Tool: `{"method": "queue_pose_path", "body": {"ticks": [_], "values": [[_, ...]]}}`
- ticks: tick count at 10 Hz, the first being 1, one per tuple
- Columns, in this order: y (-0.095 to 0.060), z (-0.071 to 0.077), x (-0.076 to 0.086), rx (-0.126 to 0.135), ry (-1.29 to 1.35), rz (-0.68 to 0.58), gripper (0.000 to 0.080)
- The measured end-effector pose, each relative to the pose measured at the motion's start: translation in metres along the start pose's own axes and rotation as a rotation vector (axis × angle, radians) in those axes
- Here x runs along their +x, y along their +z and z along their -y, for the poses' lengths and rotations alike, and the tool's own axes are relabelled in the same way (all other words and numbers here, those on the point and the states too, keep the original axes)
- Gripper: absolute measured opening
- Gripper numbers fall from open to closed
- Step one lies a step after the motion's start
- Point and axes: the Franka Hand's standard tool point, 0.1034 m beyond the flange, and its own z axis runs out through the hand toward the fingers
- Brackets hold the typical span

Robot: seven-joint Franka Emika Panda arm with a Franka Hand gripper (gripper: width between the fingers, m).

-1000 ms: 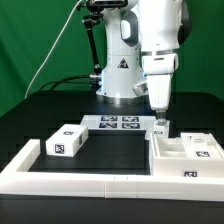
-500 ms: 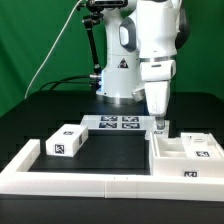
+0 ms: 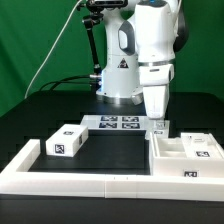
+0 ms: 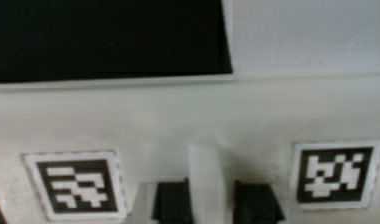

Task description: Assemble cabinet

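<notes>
In the exterior view, the arm [image 3: 150, 45] stands upright over the exterior view's right half of the tabletop [image 3: 110, 152], and its fingers [image 3: 157, 117] reach down to the rear corner of the cabinet [image 3: 186, 150], the white boxy body that sits against the border frame [image 3: 90, 182]. They meet a thin white panel [image 3: 158, 127] standing there. A loose white block [image 3: 67, 142] lies well apart toward the exterior view's left, and the marker board [image 3: 118, 123] lies between the two, behind them. From here we cannot tell how much of the panel the fingers cover. We judge that if the hold is shallow, a lift could let the panel swing or drop onto the body beside it.

In the wrist view, the fingers [image 4: 169, 203] are drawn narrow, one on each side of the thin white panel [image 4: 206, 165], and they appear to pinch its edge. The picture is soft, so we cannot be sure both pads bear evenly. Two tags [image 4: 73, 185] flank the panel on the white surface, and dark tabletop [image 4: 98, 40] shows beyond. The panel looks slightly closer to one finger. We judge that an off-centre pinch on so slim an edge could twist the piece as it rises, or drag the neighbouring white parts with it if it is snug against them. A tilted panel would then seat badly at the next step.
</notes>
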Motion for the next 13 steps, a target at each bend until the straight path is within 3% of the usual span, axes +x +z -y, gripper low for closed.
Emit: {"method": "queue_pose_path", "body": {"ticks": [3,5,7,13], "values": [[0.000,-0.001,0.000,-0.001,0.000,0.000,0.0068],[-0.003,-0.004,-0.002,0.018,-0.006,0.021,0.0068],[-0.015,-0.012,0.006,0.031,-0.028,0.052,0.0068],[-0.042,-0.050,0.028,0.022,-0.057,0.089,0.0069]]}}
